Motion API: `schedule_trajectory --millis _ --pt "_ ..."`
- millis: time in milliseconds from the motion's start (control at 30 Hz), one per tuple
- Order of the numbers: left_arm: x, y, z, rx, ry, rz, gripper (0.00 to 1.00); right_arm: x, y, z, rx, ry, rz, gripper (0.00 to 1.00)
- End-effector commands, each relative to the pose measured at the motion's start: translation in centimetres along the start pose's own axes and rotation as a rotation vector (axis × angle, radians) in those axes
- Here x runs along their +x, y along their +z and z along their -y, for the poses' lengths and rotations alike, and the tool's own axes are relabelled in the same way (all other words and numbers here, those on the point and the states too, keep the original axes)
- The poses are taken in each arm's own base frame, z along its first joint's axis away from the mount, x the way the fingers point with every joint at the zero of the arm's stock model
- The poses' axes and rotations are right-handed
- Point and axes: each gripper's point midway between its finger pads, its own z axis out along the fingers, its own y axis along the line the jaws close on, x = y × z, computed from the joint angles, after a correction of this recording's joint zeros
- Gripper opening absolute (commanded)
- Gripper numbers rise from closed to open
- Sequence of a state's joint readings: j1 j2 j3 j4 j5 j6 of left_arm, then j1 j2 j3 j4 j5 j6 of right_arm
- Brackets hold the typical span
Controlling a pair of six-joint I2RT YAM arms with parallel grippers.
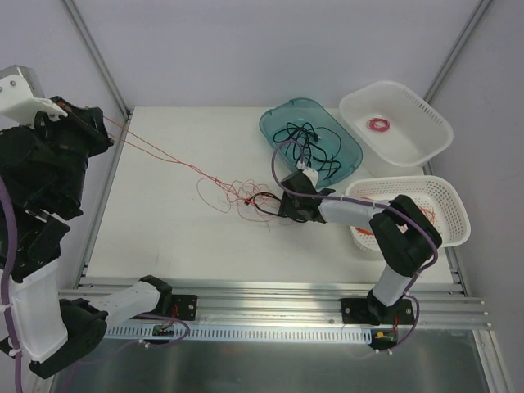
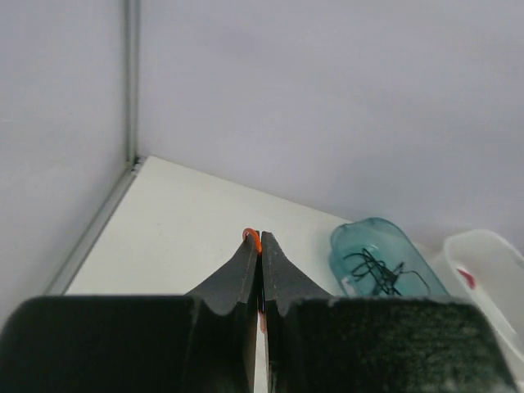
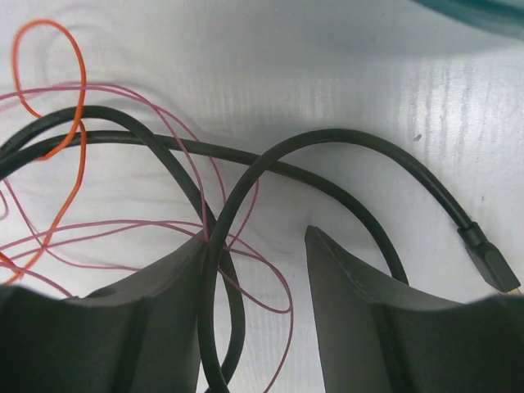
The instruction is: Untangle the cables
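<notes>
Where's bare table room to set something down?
Near-left, between the taut red wires and the front rail; also far side, between those wires and the teal tray. Crowded around the tangle at the right claw and the baskets on the right.

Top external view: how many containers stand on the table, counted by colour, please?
Teal tray: 1
White baskets: 2, the far basket and the near basket
Total: 3
</notes>
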State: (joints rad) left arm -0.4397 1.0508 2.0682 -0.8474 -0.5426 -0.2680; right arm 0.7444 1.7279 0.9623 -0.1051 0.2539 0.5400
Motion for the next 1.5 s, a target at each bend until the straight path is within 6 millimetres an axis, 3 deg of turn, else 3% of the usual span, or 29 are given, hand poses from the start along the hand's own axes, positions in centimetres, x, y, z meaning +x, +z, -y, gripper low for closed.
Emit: schedule_trajectory --millis 0,167,233,267,300,367,467,600,667,733,767,967,1067,1233,1467 --pt "-2.1 0.2 -3.7 -0.212 0.124 0.082 0.00 3.7 0.2 4.9 0.150 -0.024 -0.118 0.51" --pt "-4.2 -0.2 -6.9 -0.423 0.260 0.142 0.00 3.6 0.2 5.9 0.169 -0.001 -0.127 0.51" --pt "-3.9 -0.6 -9.3 -0.582 0.408 0.123 0.00 3.6 0.1 6.3 0.168 0.015 -0.128 0.51" --pt "-4.9 -0.5 -9.4 -0.619 0.380 0.180 0.00 3.4 0.0 6.4 0.166 0.020 -0.125 0.51" --pt "-3.5 0.1 -9.9 -0.656 0.437 0.149 0.00 3.3 -0.3 6.7 0.166 0.026 -0.124 0.51" --pt "-3.0 -0.1 -10.6 -0.684 0.449 0.151 0.00 2.9 -0.8 7.0 0.164 0.027 -0.112 0.51" --pt "-0.6 1.0 -10.4 -0.646 0.447 0.126 0.00 2.2 -1.7 7.2 0.155 0.005 -0.087 0.52" --pt "3.8 2.2 -9.7 -0.536 0.403 0.059 0.00 1.3 -3.1 5.9 0.115 -0.075 -0.074 0.56" --pt "5.2 2.8 -9.0 -0.467 0.402 0.032 0.00 0.5 -4.2 4.5 0.079 -0.123 -0.051 0.60" --pt "7.7 3.5 -8.3 -0.401 0.386 -0.016 0.00 0.1 -5.2 3.6 0.047 -0.187 -0.040 0.62" --pt "9.0 4.0 -7.2 -0.323 0.370 -0.042 0.00 -0.6 -6.1 2.3 0.009 -0.215 -0.016 0.66" --pt "18.7 5.3 -3.5 -0.071 0.241 -0.266 0.00 -2.1 -10.1 -1.1 -0.113 -0.366 0.051 0.77" --pt "23.0 5.6 -3.2 -0.049 0.218 -0.369 0.00 -1.9 -11.9 -2.9 -0.209 -0.410 0.062 0.82" --pt "29.6 6.6 -6.4 -0.164 0.267 -0.527 0.00 -1.5 -13.4 -3.5 -0.267 -0.456 0.075 0.85" --pt "35.7 6.2 -14.3 -0.426 0.150 -0.691 0.07 -0.3 -12.5 -2.1 -0.230 -0.448 0.055 0.87"
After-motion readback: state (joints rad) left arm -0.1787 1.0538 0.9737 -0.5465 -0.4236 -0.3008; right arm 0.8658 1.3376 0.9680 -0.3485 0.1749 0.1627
